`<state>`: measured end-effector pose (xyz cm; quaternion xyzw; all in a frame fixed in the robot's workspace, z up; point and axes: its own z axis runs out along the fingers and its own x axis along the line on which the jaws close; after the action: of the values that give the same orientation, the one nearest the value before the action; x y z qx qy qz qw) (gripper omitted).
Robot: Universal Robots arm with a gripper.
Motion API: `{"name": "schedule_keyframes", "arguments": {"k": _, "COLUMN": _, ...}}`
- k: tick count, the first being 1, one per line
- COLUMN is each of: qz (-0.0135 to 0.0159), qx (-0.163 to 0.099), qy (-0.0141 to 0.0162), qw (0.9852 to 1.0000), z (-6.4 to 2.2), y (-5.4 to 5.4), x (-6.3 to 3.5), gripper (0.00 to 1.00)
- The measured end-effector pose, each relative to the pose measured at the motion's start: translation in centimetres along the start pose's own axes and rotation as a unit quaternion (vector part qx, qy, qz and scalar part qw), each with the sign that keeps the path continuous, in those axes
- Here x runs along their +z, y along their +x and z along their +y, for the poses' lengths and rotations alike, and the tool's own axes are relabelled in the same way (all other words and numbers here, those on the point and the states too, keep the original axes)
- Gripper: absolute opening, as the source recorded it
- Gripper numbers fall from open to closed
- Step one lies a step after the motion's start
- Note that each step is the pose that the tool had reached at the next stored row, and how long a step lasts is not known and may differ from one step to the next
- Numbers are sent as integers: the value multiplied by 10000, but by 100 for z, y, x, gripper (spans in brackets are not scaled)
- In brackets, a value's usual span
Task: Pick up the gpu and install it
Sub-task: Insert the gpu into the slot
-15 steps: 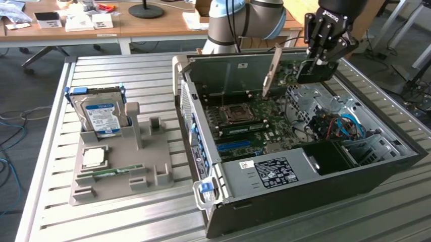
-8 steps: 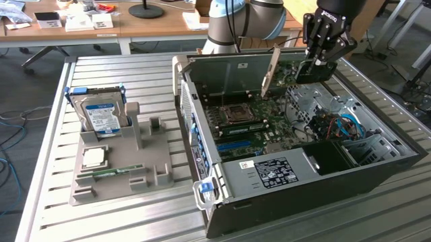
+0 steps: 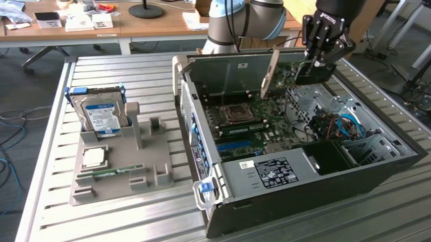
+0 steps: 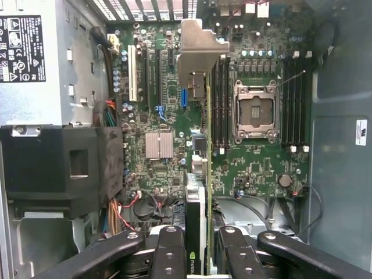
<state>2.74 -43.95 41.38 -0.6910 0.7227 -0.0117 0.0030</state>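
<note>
We see the claw [image 3: 316, 61] clamped on the gpu [image 3: 309, 75], with the open case's [image 3: 323, 201] motherboard [image 3: 259, 126] lying below the claw

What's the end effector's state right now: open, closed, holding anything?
end effector: closed on the gpu, held edge-on over the motherboard.

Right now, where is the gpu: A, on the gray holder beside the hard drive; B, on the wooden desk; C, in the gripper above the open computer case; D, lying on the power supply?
C: the gpu is clamped edge-on in the gripper, over the motherboard.
</note>
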Motion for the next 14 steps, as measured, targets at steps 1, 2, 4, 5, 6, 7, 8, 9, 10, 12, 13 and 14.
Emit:
{"name": "schedule_keyframes", "arguments": {"k": 1, "qz": -1, "qx": 0, "qy": 0, "qw": 10000, "z": 1, "y": 0, "x": 11, "gripper": 27}}
{"name": "schedule_keyframes", "arguments": {"k": 2, "qz": 0, "qx": 0, "qy": 0, "qw": 10000, "z": 2, "y": 0, "x": 22, "gripper": 27}}
{"name": "schedule_keyframes", "arguments": {"k": 4, "qz": 0, "qx": 0, "qy": 0, "qw": 10000, "z": 4, "y": 0, "x": 48, "gripper": 27}}
{"name": "schedule_keyframes", "arguments": {"k": 5, "qz": 1, "qx": 0, "qy": 0, "qw": 10000, "z": 4, "y": 0, "x": 56, "gripper": 27}}
{"name": "schedule_keyframes", "arguments": {"k": 6, "qz": 1, "qx": 0, "qy": 0, "qw": 10000, "z": 4, "y": 0, "x": 59, "gripper": 27}}
{"name": "schedule_keyframes", "arguments": {"k": 7, "qz": 1, "qx": 0, "qy": 0, "qw": 10000, "z": 4, "y": -1, "x": 59, "gripper": 27}}
{"name": "schedule_keyframes", "arguments": {"k": 8, "qz": 1, "qx": 0, "qy": 0, "qw": 10000, "z": 5, "y": 0, "x": 59, "gripper": 27}}
{"name": "schedule_keyframes", "arguments": {"k": 9, "qz": 1, "qx": 0, "qy": 0, "qw": 10000, "z": 4, "y": 0, "x": 59, "gripper": 27}}
{"name": "schedule_keyframes", "arguments": {"k": 10, "qz": 1, "qx": 0, "qy": 0, "qw": 10000, "z": 5, "y": 0, "x": 59, "gripper": 27}}
{"name": "schedule_keyframes", "arguments": {"k": 12, "qz": 0, "qx": 0, "qy": 0, "qw": 10000, "z": 5, "y": 0, "x": 60, "gripper": 27}}
{"name": "schedule_keyframes", "arguments": {"k": 13, "qz": 0, "qx": 2, "qy": 0, "qw": 10000, "z": 10, "y": 0, "x": 62, "gripper": 27}}
{"name": "schedule_keyframes", "arguments": {"k": 14, "qz": -1, "qx": 1, "qy": 0, "qw": 10000, "z": 19, "y": 0, "x": 64, "gripper": 27}}
